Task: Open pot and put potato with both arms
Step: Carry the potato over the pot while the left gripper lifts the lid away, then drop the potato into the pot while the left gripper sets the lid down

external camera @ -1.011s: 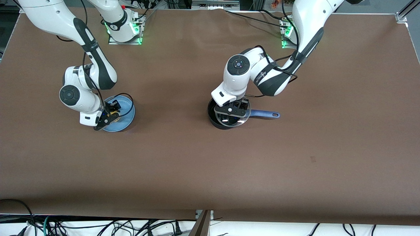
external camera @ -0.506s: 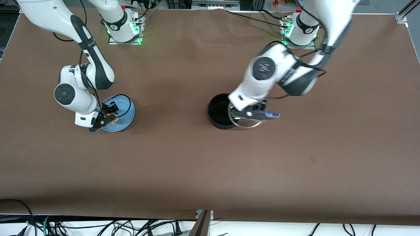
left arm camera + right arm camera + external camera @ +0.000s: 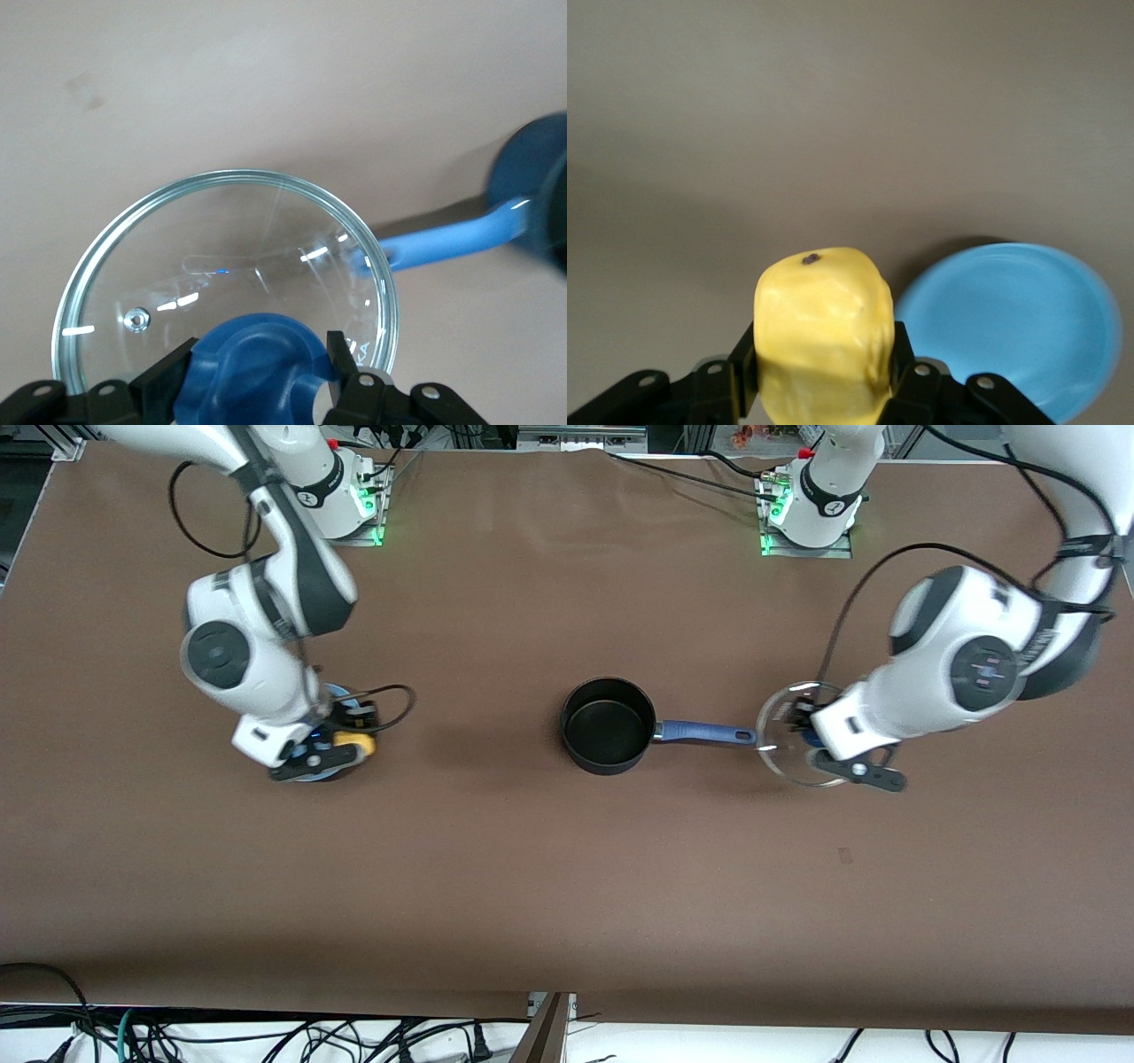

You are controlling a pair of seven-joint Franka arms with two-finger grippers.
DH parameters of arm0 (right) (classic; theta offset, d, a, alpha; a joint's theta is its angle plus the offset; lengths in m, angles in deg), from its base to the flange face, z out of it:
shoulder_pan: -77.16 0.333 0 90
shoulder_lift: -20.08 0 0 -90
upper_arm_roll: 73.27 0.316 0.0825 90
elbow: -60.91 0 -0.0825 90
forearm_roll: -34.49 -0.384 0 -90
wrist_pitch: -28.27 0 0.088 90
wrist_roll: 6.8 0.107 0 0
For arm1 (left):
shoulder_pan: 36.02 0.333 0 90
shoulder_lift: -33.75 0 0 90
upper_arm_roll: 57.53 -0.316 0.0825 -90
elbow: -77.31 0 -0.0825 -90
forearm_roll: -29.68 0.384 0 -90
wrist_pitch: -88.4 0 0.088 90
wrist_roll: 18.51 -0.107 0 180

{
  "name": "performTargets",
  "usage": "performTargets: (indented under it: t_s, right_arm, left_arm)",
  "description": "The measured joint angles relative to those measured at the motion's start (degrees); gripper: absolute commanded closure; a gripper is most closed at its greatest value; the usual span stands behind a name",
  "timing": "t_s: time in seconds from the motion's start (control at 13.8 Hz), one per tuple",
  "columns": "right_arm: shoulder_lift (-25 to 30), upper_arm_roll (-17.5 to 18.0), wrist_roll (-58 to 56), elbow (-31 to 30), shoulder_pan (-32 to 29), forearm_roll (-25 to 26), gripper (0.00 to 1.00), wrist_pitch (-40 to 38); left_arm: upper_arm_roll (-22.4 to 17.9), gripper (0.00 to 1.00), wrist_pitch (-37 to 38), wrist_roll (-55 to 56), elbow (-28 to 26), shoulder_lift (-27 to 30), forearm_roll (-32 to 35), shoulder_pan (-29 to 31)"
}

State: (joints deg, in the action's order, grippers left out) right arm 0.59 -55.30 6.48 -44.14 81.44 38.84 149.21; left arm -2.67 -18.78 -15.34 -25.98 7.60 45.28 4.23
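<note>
The left gripper (image 3: 811,737) carried the glass lid (image 3: 791,735) off the pot (image 3: 608,726) — a second ago it sat on the pot's mouth, half a second ago it hung over the blue handle (image 3: 704,732), and now it hung in the air just past the handle's tip, toward the left arm's end of the table. The pot's black inside was laid bare. The right gripper (image 3: 341,742) rose from the blue plate (image 3: 335,692) with the potato (image 3: 355,741) pinched between its fingers — the potato was lifted clear of the plate and hung above its edge.
</note>
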Motion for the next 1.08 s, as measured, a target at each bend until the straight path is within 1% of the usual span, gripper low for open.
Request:
performTargets:
  t_s: [0.14,0.29,0.43,0.51,0.65,0.72,0.87,1.01,1.08]
  right_arm:
    - [-2.0,0.8,11.6,4.6,5.3,-0.2,0.58,-1.1]
    - [-5.4,0.8,22.0,9.9,10.9,-0.4,0.58,-1.5]
    - [-10.1,0.9,30.9,16.1,16.4,-0.4,0.58,-1.5]
    - [-12.6,0.8,34.3,19.5,18.7,-0.4,0.58,-1.4]
    - [-17.3,0.8,39.8,25.7,22.3,-0.4,0.58,-1.0]
    - [-19.1,0.7,42.1,27.9,23.5,-0.4,0.57,0.2]
    - [-21.9,0.7,45.2,30.1,25.1,-0.4,0.57,4.7]
    - [-24.0,0.7,46.0,30.4,26.3,-0.4,0.57,8.4]
    - [-25.0,0.7,46.3,30.5,26.8,-0.4,0.57,9.6]
  left_arm:
    - [0.3,1.0,-4.7,-7.1,-4.6,0.3,0.6,6.7]
    - [0.2,1.0,-13.2,-11.5,-10.6,0.2,3.1,12.4]
    - [0.1,1.0,-19.6,-12.6,-14.9,-0.6,5.6,15.3]
    - [-0.1,1.0,-20.8,-12.6,-15.5,-1.3,7.5,15.4]
    - [-1.3,1.0,-21.7,-11.2,-14.6,-3.3,11.2,14.4]
    - [-2.8,1.0,-22.2,-10.3,-13.5,-4.8,12.4,13.2]
    - [-6.5,1.0,-23.2,-9.9,-9.7,-9.3,13.4,10.5]
    - [-8.1,1.0,-23.4,-9.1,-5.9,-13.7,13.5,9.2]
    - [-8.3,0.82,-23.4,-7.9,-4.9,-15.0,13.5,8.9]
